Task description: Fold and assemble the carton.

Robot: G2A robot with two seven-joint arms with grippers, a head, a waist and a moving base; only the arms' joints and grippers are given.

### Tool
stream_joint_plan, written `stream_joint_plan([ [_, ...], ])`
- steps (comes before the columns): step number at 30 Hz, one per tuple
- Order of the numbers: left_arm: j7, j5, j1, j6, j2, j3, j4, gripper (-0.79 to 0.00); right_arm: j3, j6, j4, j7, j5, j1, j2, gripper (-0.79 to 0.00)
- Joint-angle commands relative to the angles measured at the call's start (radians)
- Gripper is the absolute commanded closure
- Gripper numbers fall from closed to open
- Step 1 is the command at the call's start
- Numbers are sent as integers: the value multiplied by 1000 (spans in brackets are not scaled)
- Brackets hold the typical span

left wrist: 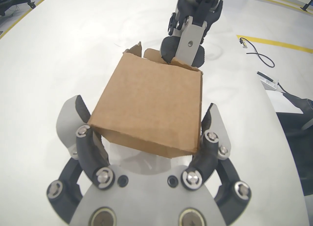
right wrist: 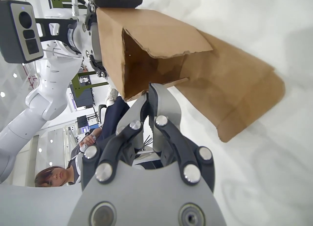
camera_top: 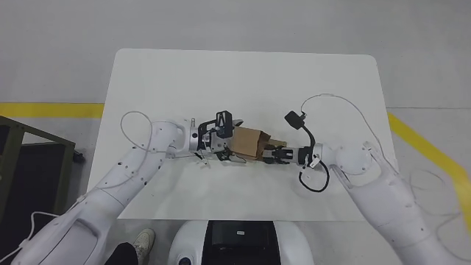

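Clamps carton (left wrist: pixel 149 99) in wide left gripper (left wrist: pixel 144 116), pinches far flap with narrowed right gripper (right wrist: pixel 148 96), wrists level over middle of desk

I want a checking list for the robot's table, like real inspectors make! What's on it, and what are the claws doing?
Surface: white table with rounded corners.
Job's things: brown carton mid-table, one end open, a flap sticking out.
Clutter: nothing seen.
Grippers: left gripper clamps the carton's sides; right gripper pinches an edge at the open end.
Cables: white cable loops off the right arm; black cable lies on the floor.
Surroundings: grey floor, yellow line, dark rack beside the table.
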Motion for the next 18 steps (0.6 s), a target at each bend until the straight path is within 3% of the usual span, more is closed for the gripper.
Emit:
stream_joint_plan([
  [1, -4, 2, 2, 1, -1, -1, -3, -785, -18, -5, 22, -5, 16, 15, -7, 0],
  [18, -28, 1, 19, 5, -4, -17, -21, -785, -122, -46, 167, -58, 73, 102, -55, 0],
])
